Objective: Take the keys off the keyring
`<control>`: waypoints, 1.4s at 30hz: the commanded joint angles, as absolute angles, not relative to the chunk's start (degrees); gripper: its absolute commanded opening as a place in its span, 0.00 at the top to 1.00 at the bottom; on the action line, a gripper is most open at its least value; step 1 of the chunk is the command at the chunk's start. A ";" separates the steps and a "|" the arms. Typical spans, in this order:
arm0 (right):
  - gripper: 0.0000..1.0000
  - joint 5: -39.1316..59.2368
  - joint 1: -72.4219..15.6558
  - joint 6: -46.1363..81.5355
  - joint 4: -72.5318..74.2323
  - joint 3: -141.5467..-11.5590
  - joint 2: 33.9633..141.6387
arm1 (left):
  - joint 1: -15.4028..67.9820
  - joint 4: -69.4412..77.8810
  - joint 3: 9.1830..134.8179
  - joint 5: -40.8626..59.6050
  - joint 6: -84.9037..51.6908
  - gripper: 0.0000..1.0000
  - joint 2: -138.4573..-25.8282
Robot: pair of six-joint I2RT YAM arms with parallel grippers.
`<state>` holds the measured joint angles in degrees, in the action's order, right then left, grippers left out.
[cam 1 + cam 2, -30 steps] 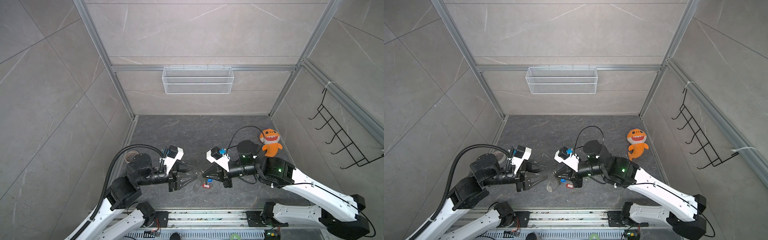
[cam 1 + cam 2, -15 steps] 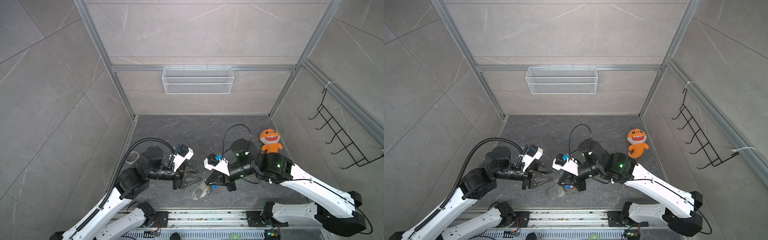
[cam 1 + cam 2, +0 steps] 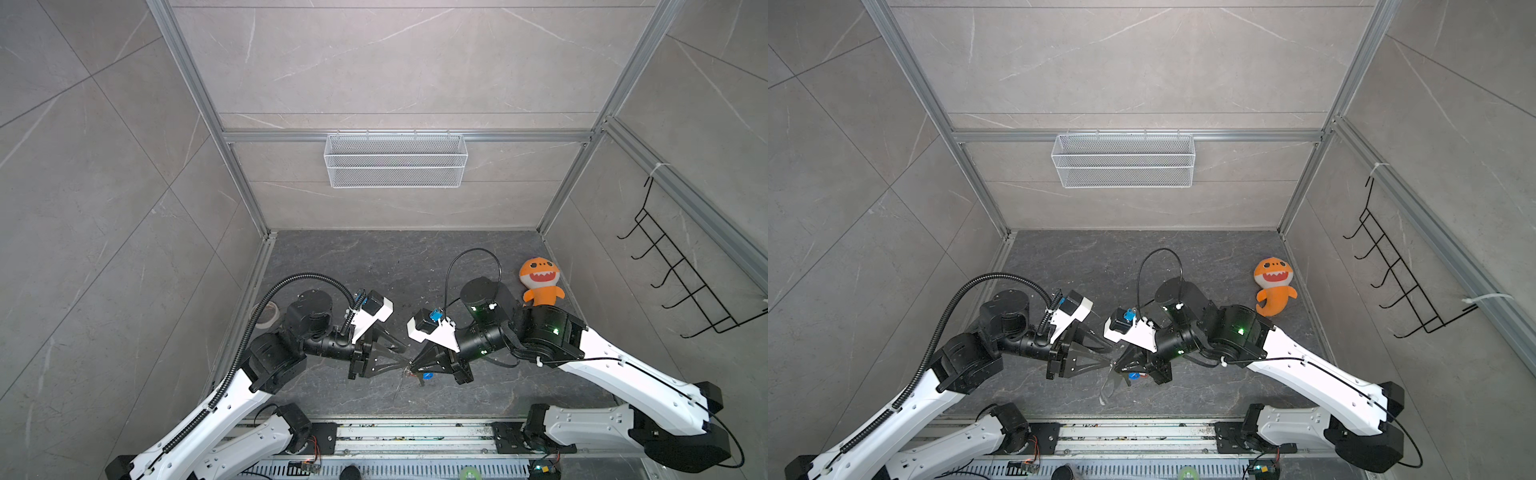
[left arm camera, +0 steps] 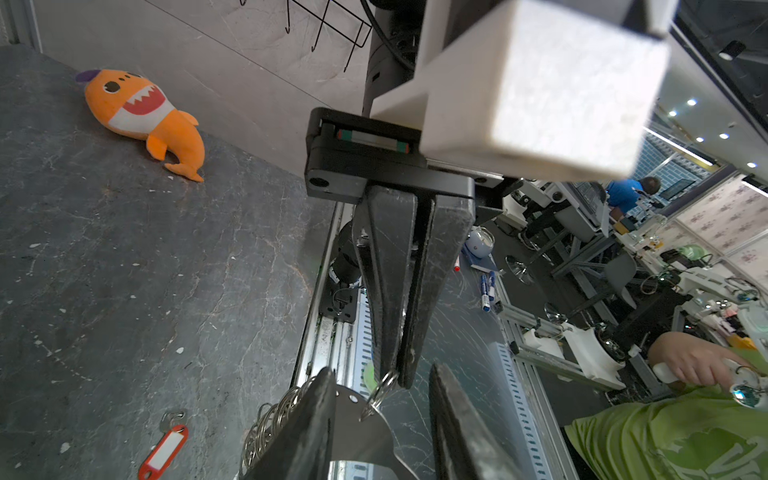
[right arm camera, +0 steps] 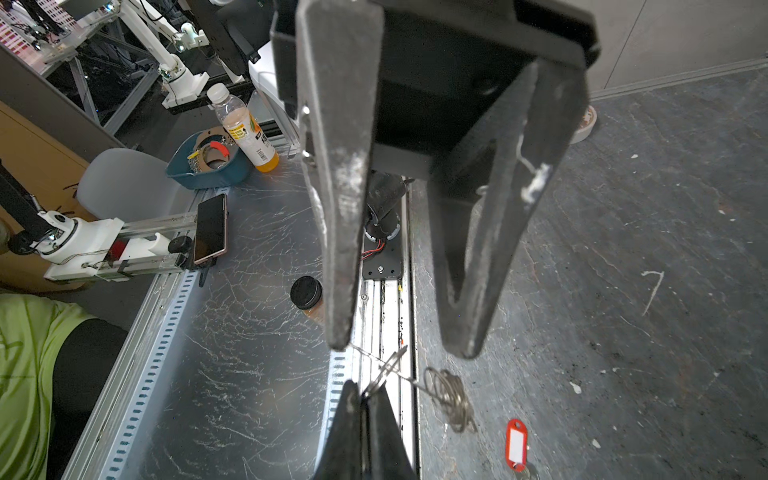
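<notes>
Above floor [image 3: 374, 266], arms facing, right end effector [image 4: 399, 374] pinching keyring [image 4: 361, 432], left end effector [image 5: 401, 345] part-open astride it.

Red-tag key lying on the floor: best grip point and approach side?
Take the red tag across its two long edges, coming straight down from above. It lies flat on the floor, apart from the keyring, and its oblong body probably gives the jaws more to pinch than the tiny metal key at its end.
</notes>
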<state>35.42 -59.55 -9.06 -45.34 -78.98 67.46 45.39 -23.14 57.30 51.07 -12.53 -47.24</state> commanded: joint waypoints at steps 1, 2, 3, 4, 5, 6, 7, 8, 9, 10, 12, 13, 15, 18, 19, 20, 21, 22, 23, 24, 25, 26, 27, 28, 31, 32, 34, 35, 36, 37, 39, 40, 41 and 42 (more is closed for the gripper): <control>1.00 36.59 -59.52 -9.44 -43.64 -79.86 67.41 | 45.45 -20.18 57.13 54.28 -13.48 0.65 -47.52; 1.00 36.49 -59.50 -9.40 -43.57 -79.85 67.37 | 45.55 -20.19 57.06 54.44 -13.59 0.66 -47.61; 1.00 36.39 -59.50 -9.40 -43.46 -79.81 67.38 | 45.55 -20.15 56.96 54.45 -13.65 0.67 -47.50; 1.00 36.22 -59.42 -9.25 -43.42 -79.87 67.34 | 45.57 -20.21 56.85 54.58 -13.75 0.67 -47.51; 1.00 36.04 -59.37 -9.22 -43.27 -79.81 67.35 | 45.54 -20.26 56.73 54.58 -13.77 0.67 -47.53; 1.00 35.96 -59.27 -9.06 -43.03 -79.80 67.28 | 45.57 -20.35 56.60 54.60 -13.80 0.67 -47.62; 1.00 35.95 -59.16 -9.05 -42.91 -79.72 67.32 | 45.62 -20.59 56.54 54.61 -13.80 0.67 -47.65; 1.00 35.95 -59.09 -8.94 -42.78 -79.80 67.32 | 45.63 -20.89 56.56 54.51 -13.70 0.68 -47.65; 1.00 35.97 -58.99 -8.87 -42.60 -79.72 67.22 | 45.64 -21.08 56.55 54.41 -13.56 0.68 -47.63; 1.00 35.87 -58.90 -8.73 -42.54 -79.63 67.23 | 45.62 -21.42 56.53 54.33 -13.36 0.69 -47.56; 1.00 35.94 -58.73 -8.67 -42.36 -79.63 67.15 | 45.73 -21.70 56.60 54.07 -13.27 0.70 -47.49; 1.00 35.94 -58.59 -8.59 -42.28 -79.63 67.10 | 45.71 -21.91 56.57 53.91 -13.11 0.70 -47.53; 1.00 35.97 -58.36 -8.33 -41.86 -79.38 67.06 | 45.71 -22.30 56.62 53.36 -12.89 0.75 -47.54; 1.00 36.16 -58.01 -8.17 -41.48 -79.19 66.97 | 45.79 -22.64 56.67 52.57 -12.76 0.82 -47.36; 1.00 36.23 -57.87 -8.05 -41.34 -79.11 66.96 | 45.79 -22.70 56.76 52.08 -12.65 0.84 -47.19; 1.00 36.37 -57.76 -7.98 -41.39 -79.14 66.97 | 45.81 -22.82 56.75 51.58 -12.56 0.85 -46.93; 1.00 36.52 -57.67 -7.99 -41.35 -79.12 66.97 | 45.79 -22.85 56.73 51.19 -12.46 0.86 -46.70; 1.00 36.55 -57.66 -7.87 -41.26 -79.05 66.95 | 45.79 -22.91 56.86 50.48 -12.50 0.88 -46.37; 1.00 36.54 -57.60 -7.76 -41.28 -79.08 66.96 | 45.79 -22.89 56.87 49.92 -12.44 0.90 -46.01; 1.00 36.50 -57.53 -7.81 -41.25 -79.03 66.94 | 45.79 -22.94 56.90 49.48 -12.45 0.92 -45.80; 1.00 36.48 -57.41 -7.70 -41.09 -78.93 66.88 | 45.79 -22.93 57.00 48.66 -12.56 0.95 -45.51; 1.00 36.48 -57.35 -7.63 -40.98 -78.76 66.82 | 45.81 -22.77 57.00 47.90 -12.62 0.99 -45.11; 1.00 36.48 -57.36 -7.50 -40.96 -78.54 66.80 | 45.79 -22.55 56.89 47.02 -12.73 1.00 -44.73; 1.00 36.41 -57.26 -7.46 -40.81 -78.42 66.71 | 45.80 -22.22 56.80 46.06 -12.98 1.00 -44.30; 1.00 35.66 -57.24 -6.95 -40.02 -77.41 66.45 | 45.80 -19.15 55.61 42.30 -14.61 1.00 -42.04; 1.00 35.40 -57.23 -6.79 -39.63 -76.95 66.29 | 45.80 -17.00 54.66 40.82 -15.71 1.00 -41.08; 1.00 34.73 -57.22 -6.76 -38.76 -75.77 66.02 | 45.84 -13.46 53.07 39.17 -17.38 1.00 -39.36; 1.00 34.68 -57.22 -6.71 -38.26 -75.11 65.81 | 45.82 -12.00 52.39 38.18 -18.27 1.00 -38.61; 1.00 34.63 -57.29 -6.76 -37.79 -74.49 65.66 | 45.84 -10.88 51.85 37.38 -18.68 1.00 -38.05; 1.00 34.60 -57.23 -6.85 -37.25 -73.83 65.45 | 45.85 -9.29 51.06 36.53 -19.42 1.00 -37.20; 1.00 34.95 -57.22 -6.71 -35.54 -72.26 65.05 | 45.80 -5.76 49.29 35.20 -20.80 1.00 -35.78; 1.00 35.23 -57.22 -6.50 -34.61 -71.40 64.89 | 45.84 -4.05 48.40 34.61 -21.45 1.00 -34.95; 1.00 35.63 -57.23 -6.12 -33.25 -70.42 64.65 | 45.79 -2.32 47.53 34.01 -22.15 1.00 -34.43; 1.00 36.00 -57.25 -5.85 -32.07 -69.46 64.44 | 45.83 -0.67 46.72 33.60 -22.75 1.00 -33.99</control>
